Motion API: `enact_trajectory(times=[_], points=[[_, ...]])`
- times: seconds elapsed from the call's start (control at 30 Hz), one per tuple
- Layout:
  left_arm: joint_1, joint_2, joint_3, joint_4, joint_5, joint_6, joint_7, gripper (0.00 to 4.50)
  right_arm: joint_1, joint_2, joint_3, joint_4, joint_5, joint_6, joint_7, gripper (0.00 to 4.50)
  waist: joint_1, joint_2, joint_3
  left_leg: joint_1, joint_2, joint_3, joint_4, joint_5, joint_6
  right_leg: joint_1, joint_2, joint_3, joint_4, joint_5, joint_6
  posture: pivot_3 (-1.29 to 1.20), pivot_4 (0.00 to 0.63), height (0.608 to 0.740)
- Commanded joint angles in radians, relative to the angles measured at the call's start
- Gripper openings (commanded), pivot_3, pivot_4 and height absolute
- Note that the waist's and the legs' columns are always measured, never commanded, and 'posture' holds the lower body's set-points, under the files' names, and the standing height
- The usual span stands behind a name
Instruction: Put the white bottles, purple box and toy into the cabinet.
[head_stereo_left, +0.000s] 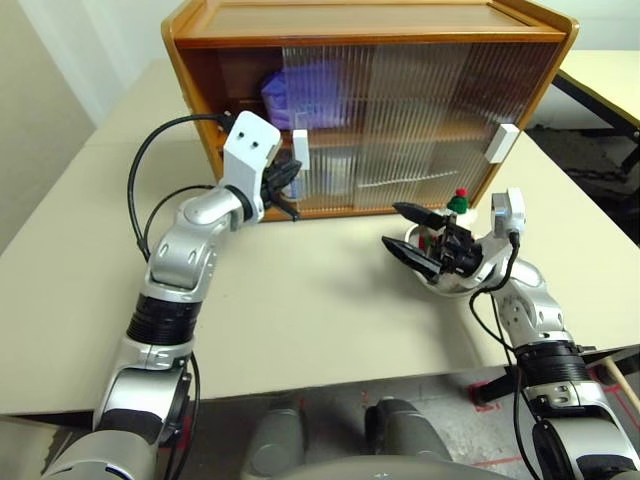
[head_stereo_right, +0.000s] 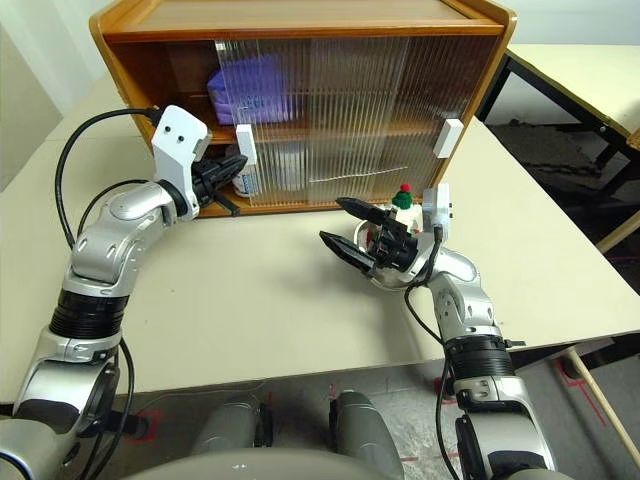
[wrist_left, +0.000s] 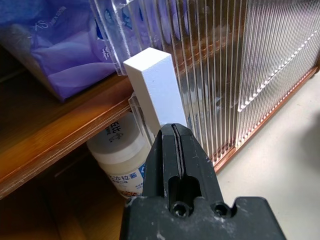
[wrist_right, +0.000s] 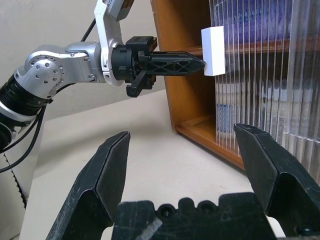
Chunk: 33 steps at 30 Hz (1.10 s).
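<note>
The orange-brown cabinet (head_stereo_left: 370, 40) stands at the back of the table, its left sliding door partly open. The purple box (head_stereo_left: 300, 90) lies on its upper shelf. A white bottle (wrist_left: 120, 155) stands on the lower shelf, behind the door's edge. My left gripper (head_stereo_left: 293, 170) is shut, its tips against the left door's white handle (wrist_left: 155, 90). The toy (head_stereo_left: 458, 203), a small bear in a red-green hat, stands in front of the cabinet's right half. My right gripper (head_stereo_left: 392, 226) is open just in front of it, holding nothing.
The right door carries a second white handle (head_stereo_left: 503, 141). A pale shallow dish (head_stereo_left: 412, 234) sits under the toy, behind the right fingers. Another table (head_stereo_left: 610, 70) stands at the back right. The tabletop (head_stereo_left: 320, 310) in front of the cabinet is otherwise bare.
</note>
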Motion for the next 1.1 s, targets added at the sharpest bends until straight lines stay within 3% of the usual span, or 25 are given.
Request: enact_trajectory(times=[0.03, 0.47, 0.73, 1.1], points=[[0.018, 0.016, 0.029, -0.008, 0.004, 0.010, 0.008, 0.04, -0.003, -0.001, 0.009, -0.007, -0.008, 0.003, 0.005, 4.50, 0.000, 0.000, 0.000, 0.000, 0.000, 0.000, 0.000, 0.000, 0.000, 0.000, 0.000, 0.000, 0.000, 0.000, 0.000, 0.15, 0.000, 0.740], [-0.005, -0.049, -0.030, -0.118, -0.088, 0.036, -0.085, 0.04, -0.002, -0.004, 0.007, -0.004, -0.011, 0.001, 0.004, 4.50, 0.005, 0.000, 0.000, -0.001, 0.000, 0.000, 0.000, 0.000, 0.000, 0.000, 0.000, 0.000, 0.000, 0.000, 0.000, 0.15, 0.000, 0.740], [-0.096, -0.133, -0.079, 0.042, -0.015, -0.032, -0.029, 0.04, 0.000, 0.000, 0.010, -0.018, -0.013, 0.003, -0.008, 4.50, -0.003, 0.000, 0.000, 0.000, -0.001, 0.000, 0.000, 0.000, 0.000, 0.001, 0.001, 0.001, 0.000, 0.000, 0.000, 0.13, 0.000, 0.740], [-0.168, -0.161, -0.087, 0.194, 0.070, -0.027, 0.031, 0.04, 0.006, -0.007, 0.012, -0.050, -0.013, 0.018, -0.029, 4.50, -0.007, 0.000, 0.000, -0.001, -0.001, 0.000, 0.000, 0.000, 0.000, 0.000, 0.001, 0.001, 0.000, 0.000, 0.000, 0.11, 0.000, 0.740]])
